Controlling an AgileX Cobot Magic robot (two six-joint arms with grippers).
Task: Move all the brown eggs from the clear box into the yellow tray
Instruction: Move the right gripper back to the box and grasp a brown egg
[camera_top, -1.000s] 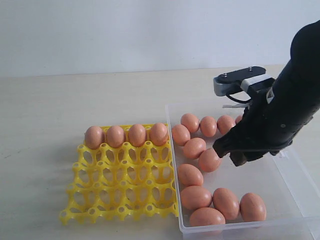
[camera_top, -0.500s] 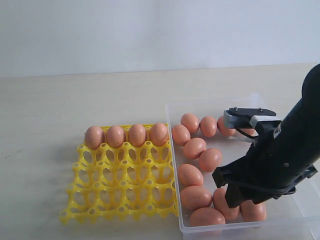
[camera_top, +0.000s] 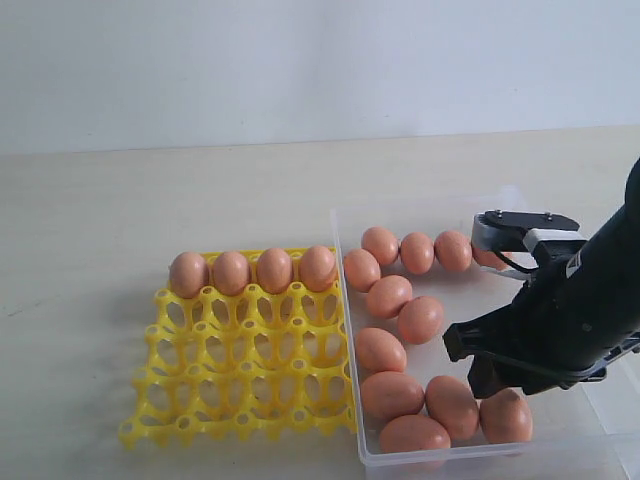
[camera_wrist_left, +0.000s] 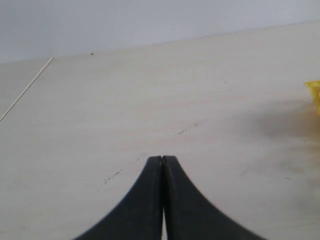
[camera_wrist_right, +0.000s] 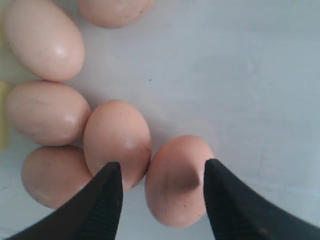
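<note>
Right gripper astride one brown egg

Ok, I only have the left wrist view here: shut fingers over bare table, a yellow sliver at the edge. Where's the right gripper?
Observer: The right gripper is down inside the box, at the end nearest the exterior camera.
Operator: Holding anything?
Observer: No. The right wrist view shows its fingers apart, with one egg lying between them, not yet clamped.
Operator: And that yellow sliver?
Observer: It's the tray, left of the box. Four eggs fill its back row and the other cups are empty.
</note>
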